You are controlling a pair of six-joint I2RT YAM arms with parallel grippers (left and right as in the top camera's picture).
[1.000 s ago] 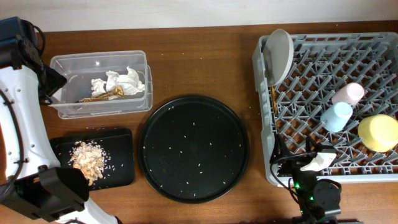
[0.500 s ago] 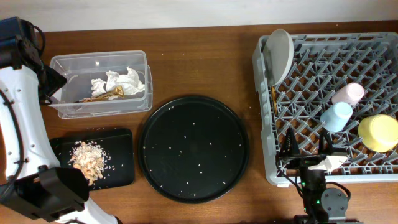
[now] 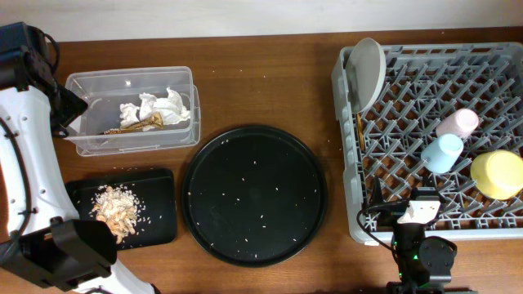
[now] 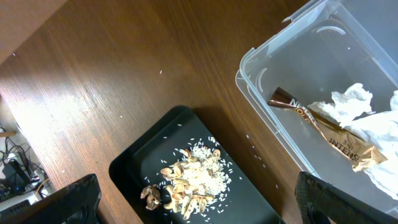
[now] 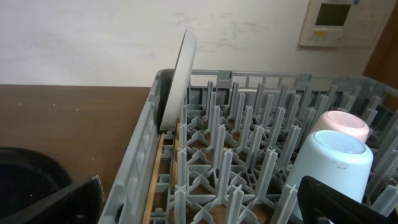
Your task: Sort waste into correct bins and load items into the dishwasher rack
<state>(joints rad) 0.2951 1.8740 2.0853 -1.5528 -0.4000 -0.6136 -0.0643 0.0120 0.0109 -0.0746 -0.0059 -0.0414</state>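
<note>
Two claws: the left claw [image 4: 196, 186] and the right claw [image 5: 200, 183] are both spread wide and hold nothing.
Changed: half a second ago the right arm's fingers were splayed over the near edge of the large square grey plastic lattice rack [image 3: 490, 57]. Now they sit slightly to the side, still over that edge. Nothing else on the desk [image 3: 270, 73] has moved.
Meaning: the right arm seems to be holding still over the rack, and loading looks finished.
Waste: the crumpled white paper napkins [image 3: 159, 106] and the brown-gold wrapper [image 4: 329, 137] lie in the clear plastic rectangular tub [image 3: 82, 82]. The beige-brown food scraps [image 3: 118, 208] lie in the shallow black rectangular tray [image 3: 159, 208].
Items: the pale grey round plate [image 3: 368, 72] stands on edge at the rack's left wall. The small pink cup [image 3: 458, 122], small light-blue cup [image 3: 442, 153] and yellow bowl [image 3: 497, 174] sit upturned at its right.
Leftover: white crumbs dot the large round black tray [image 3: 253, 196].
Overhead only: the whole layout and the bowl.
Right wrist and overhead: the thin brown chopsticks [image 5: 155, 174] lie along the rack's inner left wall.
Left wrist only: printed lettering on the wrapper.
</note>
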